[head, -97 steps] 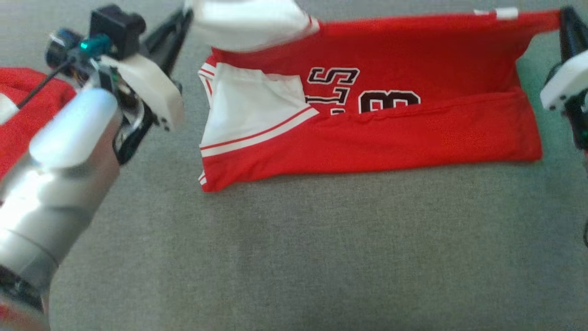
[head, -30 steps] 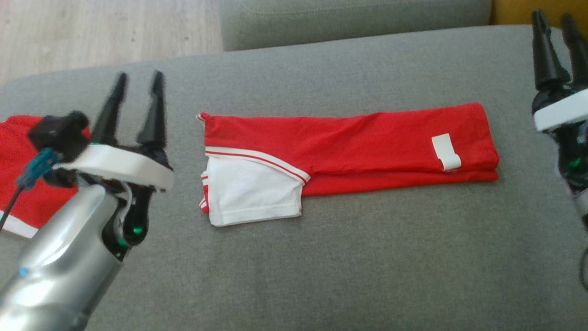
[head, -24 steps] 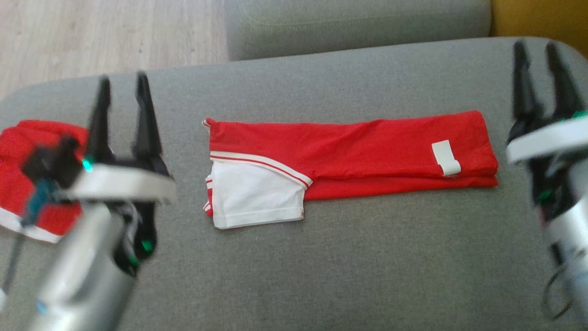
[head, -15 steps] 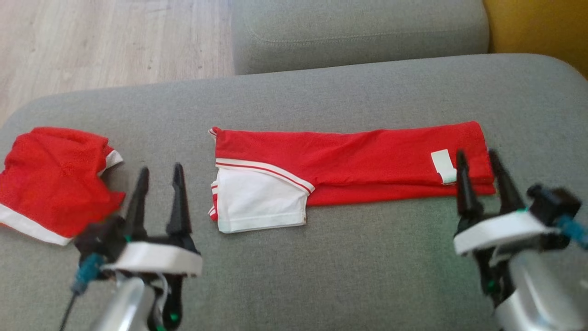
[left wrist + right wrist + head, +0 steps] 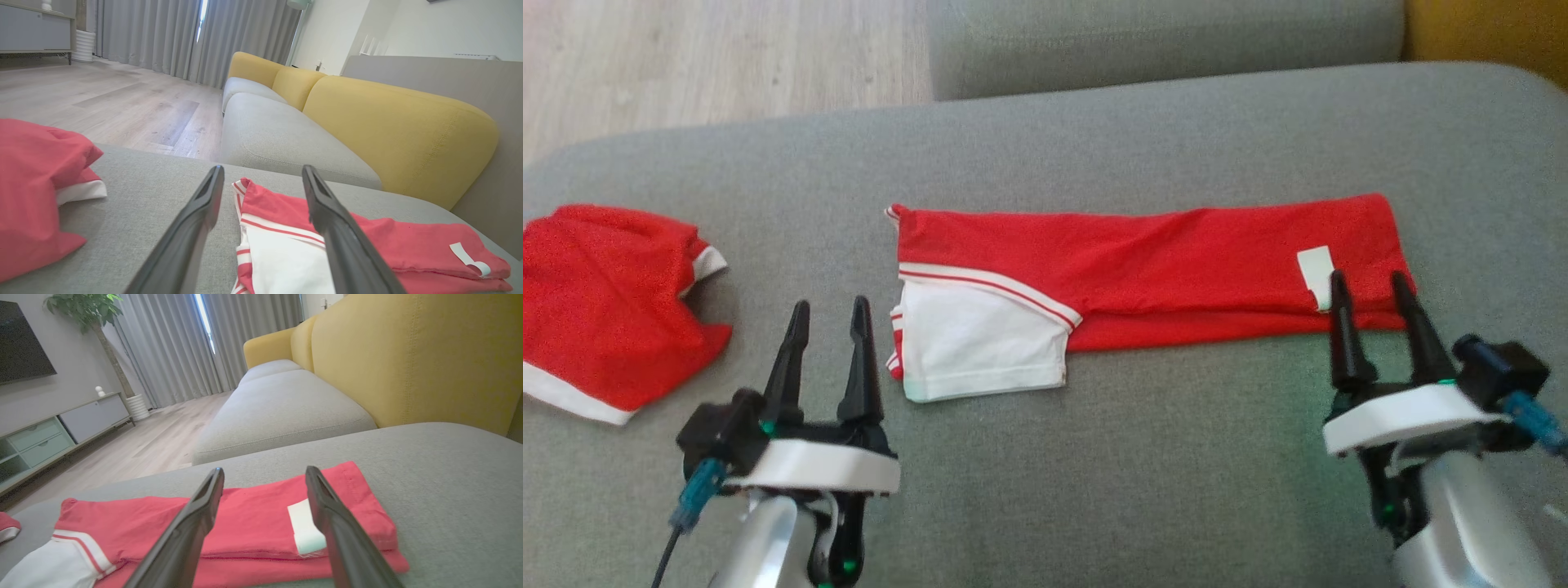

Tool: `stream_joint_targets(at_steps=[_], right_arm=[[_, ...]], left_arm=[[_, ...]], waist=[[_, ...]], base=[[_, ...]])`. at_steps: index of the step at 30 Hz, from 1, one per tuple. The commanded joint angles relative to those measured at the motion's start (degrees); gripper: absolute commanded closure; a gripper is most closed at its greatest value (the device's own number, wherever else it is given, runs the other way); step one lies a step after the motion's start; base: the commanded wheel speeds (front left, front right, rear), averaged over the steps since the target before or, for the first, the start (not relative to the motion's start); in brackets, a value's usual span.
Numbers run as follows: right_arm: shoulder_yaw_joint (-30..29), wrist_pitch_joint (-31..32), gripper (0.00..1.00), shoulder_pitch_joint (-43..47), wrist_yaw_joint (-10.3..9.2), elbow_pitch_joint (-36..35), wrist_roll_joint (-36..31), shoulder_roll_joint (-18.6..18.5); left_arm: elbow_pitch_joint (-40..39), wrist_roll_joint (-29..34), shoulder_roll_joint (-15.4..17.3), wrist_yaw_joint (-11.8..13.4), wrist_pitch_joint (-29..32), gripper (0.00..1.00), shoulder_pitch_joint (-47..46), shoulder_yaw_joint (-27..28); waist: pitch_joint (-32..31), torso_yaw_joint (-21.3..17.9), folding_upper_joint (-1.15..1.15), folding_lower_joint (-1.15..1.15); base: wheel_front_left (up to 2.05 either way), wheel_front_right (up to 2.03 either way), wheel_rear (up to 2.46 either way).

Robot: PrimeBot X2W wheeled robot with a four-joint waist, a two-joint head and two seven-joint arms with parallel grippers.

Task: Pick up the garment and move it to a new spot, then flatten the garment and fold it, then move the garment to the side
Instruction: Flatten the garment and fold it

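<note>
Two grippers of mine are hanging over the grey cushion [image 5: 1094, 474], and both are holding nothing. My left gripper [image 5: 830, 304] is standing open, with a wide gap between its two dark fingers. My right gripper [image 5: 1368, 278] is standing open just like it. The garment [image 5: 1160, 261] is lying folded into a long red strip on the cushion, stretching from left to right in front of me. Its white sleeve [image 5: 980, 351] is poking out at the left end. My left gripper is pointing up just beside that sleeve, a little to the left of it, and is not touching it. A white tag [image 5: 1313, 265] is sitting near the right end of the strip. In the head view my right fingertips are showing over the strip, beside the tag. They are not touching the cloth. Another red cloth [image 5: 605, 302] is lying crumpled well off to my left, apart from the garment.
</note>
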Motion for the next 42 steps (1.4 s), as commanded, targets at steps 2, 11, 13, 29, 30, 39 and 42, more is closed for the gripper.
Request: stream_joint_targets(at_steps=[2,11,13,29,30,39,42], right_arm=[[-2.02,0.67,0.0,-3.75,-0.04,-1.83,-1.83,0.33],[-18.1,9.12,0.0,-14.02,-0.04,7.99,-7.37,1.32],[-20.46,10.51,0.0,-15.96,-0.04,10.42,-8.63,1.43],[-23.56,18.35,0.82,-22.42,-0.04,24.46,-12.63,1.79],[-23.28,18.21,1.0,-22.62,-0.04,24.7,-12.57,1.79],[-24.11,17.15,1.0,-23.17,-0.04,19.74,-12.71,-2.04],[-24.5,17.76,1.0,-22.8,-0.04,18.3,-12.31,-5.2]], left_arm=[[-1.15,1.43,-0.44,-1.11,-0.3,0.0,-4.3,2.87],[0.3,3.8,-2.5,-3.47,-0.3,0.0,-7.9,4.44],[0.77,3.85,-2.78,-3.79,-0.3,0.0,-8.49,4.65],[2.08,4.82,-3.73,-5.04,-0.3,0.0,-10.66,5.65],[2.14,4.87,-3.75,-5.08,-0.3,0.0,-10.78,5.79],[2.37,5.39,-3.84,-5.3,-0.3,0.0,-11.17,6.78],[2.42,5.35,-3.86,-5.36,-0.3,0.0,-11.21,6.89]], waist=[[2.32,0.17,0.0,0.0],[8.14,1.24,0.0,0.0],[8.97,1.49,0.0,0.0],[11.94,1.8,0.0,0.0],[12.04,1.74,0.0,0.0],[11.97,0.87,0.0,0.0],[11.72,0.68,0.0,0.0]], base=[[0.0,0.0,0.0],[0.0,0.0,0.0],[0.0,0.0,0.0],[0.0,0.0,0.0],[0.0,0.0,0.0],[0.0,0.0,0.0],[0.0,0.0,0.0]])
